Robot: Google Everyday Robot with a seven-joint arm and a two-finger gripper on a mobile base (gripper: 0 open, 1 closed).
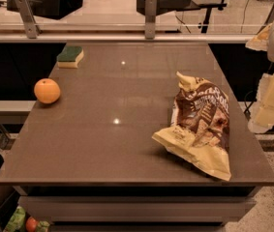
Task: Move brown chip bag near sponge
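At the worktop's (127,144) front right corner lies the brown chip bag (200,124), the sponge (70,56) at the far left corner. The claw (270,103), beyond the right edge, wide open, should pinch the bag's crumpled top.

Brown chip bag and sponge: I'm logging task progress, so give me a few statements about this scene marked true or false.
1. The brown chip bag lies near right on the table. True.
2. The sponge touches the bag. False: it sits at the far left corner, well apart.
3. An orange sits by the left edge. True.
4. The gripper holds the bag. False: it hangs beyond the table's right side, apart from the bag.
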